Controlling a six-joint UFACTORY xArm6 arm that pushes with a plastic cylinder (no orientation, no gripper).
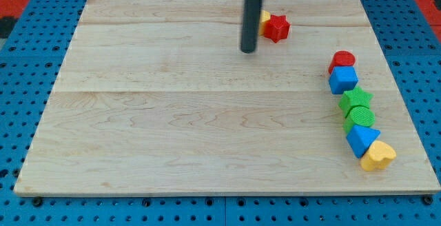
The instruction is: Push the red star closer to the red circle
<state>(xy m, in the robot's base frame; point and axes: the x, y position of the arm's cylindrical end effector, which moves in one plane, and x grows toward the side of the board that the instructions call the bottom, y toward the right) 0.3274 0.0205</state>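
The red star [278, 27] lies near the view's top, right of centre, touching a yellow block [264, 18] that the rod partly hides. The red circle [342, 61] sits at the view's right, at the top of a column of blocks and touching the blue cube [343, 80] below it. My tip [248, 49] rests on the board just below and left of the red star, apart from it, and far left of the red circle.
Below the blue cube run a green star [355, 99], a green circle [361, 117], a blue triangle [362, 140] and a yellow heart [378, 156], in a curved column near the wooden board's [172, 116] right edge. Blue pegboard surrounds the board.
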